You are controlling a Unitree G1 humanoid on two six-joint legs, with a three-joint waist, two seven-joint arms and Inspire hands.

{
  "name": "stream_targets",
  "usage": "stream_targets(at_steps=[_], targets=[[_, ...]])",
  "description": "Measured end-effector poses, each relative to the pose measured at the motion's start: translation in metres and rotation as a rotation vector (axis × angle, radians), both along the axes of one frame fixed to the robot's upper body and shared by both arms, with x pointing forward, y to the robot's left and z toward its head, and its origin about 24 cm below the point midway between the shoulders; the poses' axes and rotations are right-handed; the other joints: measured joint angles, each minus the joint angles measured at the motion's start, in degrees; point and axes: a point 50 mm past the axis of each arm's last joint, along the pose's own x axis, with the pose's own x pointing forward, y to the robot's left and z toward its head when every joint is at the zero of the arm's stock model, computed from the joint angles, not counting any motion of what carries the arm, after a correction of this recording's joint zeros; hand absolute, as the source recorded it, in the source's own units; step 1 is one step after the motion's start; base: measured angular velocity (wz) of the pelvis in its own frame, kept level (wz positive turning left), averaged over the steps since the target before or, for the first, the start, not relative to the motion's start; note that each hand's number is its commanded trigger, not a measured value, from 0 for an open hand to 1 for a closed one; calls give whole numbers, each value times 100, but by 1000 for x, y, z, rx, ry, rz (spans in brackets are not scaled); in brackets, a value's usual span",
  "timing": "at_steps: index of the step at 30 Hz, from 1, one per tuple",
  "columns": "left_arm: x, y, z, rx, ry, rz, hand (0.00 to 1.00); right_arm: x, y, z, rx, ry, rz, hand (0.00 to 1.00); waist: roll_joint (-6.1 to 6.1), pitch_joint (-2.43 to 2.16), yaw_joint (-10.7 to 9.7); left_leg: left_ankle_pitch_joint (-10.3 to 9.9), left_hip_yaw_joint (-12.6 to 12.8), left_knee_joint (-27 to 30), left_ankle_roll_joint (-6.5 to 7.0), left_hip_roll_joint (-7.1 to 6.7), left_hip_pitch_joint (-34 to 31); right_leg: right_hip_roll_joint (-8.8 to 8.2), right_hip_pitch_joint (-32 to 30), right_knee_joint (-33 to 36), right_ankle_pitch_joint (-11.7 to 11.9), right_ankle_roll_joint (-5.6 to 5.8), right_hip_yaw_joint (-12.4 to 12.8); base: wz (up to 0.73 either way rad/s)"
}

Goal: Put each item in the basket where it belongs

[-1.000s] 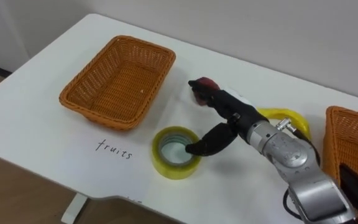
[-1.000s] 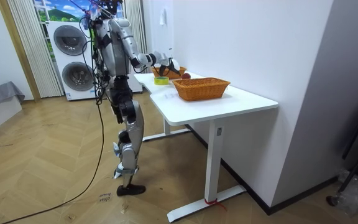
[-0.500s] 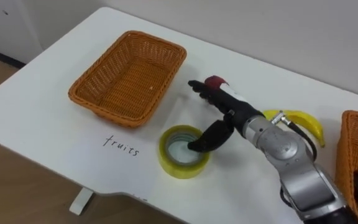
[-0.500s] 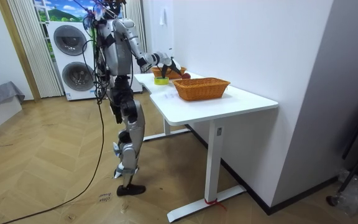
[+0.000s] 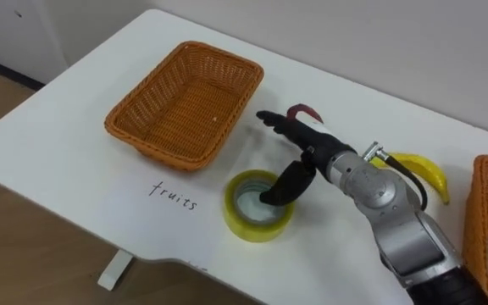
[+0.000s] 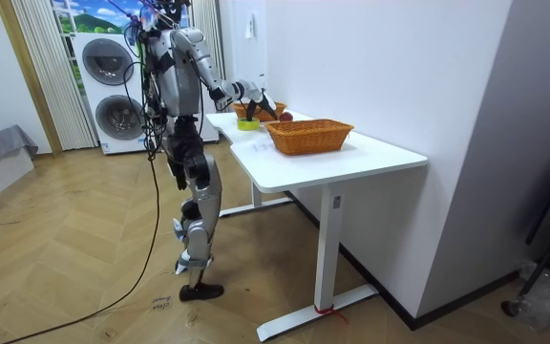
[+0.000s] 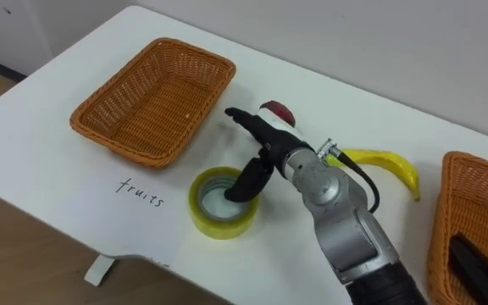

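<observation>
We see the right hand (image 5: 306, 145) held over the white table (image 5: 66, 174), spread wide and holding nothing. Its fingers (image 5: 275, 122) stretch out straight past a red fruit (image 7: 276, 110) that lies just behind them, partly hidden, and its thumb points down into the opening of a yellow tape roll (image 5: 256, 229). We cannot tell whether the thumb touches the roll's inner wall. The roll lies flat near the table's front edge. Just to its left is a handwritten label, and beyond that stands an empty wicker basket (image 5: 189, 106). A banana (image 5: 413, 163) lies on the table to the right of the forearm, well apart from the roll. A second wicker basket (image 5: 485, 219) stands at the far right, with a dark object (image 7: 473, 258) inside that we cannot make out. In the room view the robot stands upright at the end of the table on the room view's left, its right arm reaching over the tabletop.
</observation>
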Motion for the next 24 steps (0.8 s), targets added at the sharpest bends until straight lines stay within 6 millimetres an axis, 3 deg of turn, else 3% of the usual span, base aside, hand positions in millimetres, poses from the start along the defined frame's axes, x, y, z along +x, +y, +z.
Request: stream_targets(at_steps=[3, 16, 24], targets=[[2, -1, 0, -3, -4, 8, 0, 0, -1, -3, -6, 16, -10, 0, -45, -20, 36, 15, -2, 3, -16, -31, -57, 2, -65, 3, -1, 0, 2, -2], [11, -3, 0, -14, -9, 3, 0, -2, 3, -10, -64, 38, 3, 0, -115, -10, 287, 22, -39, 16, -10, -45, -74, -15, -89, 0, -1, 0, -14, 1], [13, -2, 0, -12, -11, 0, 0, 1, 6, -12, -108, 36, 7, 0, -131, -7, 301, 24, -35, 11, -9, -45, -56, -13, -85, 1, -1, 1, -14, 0]])
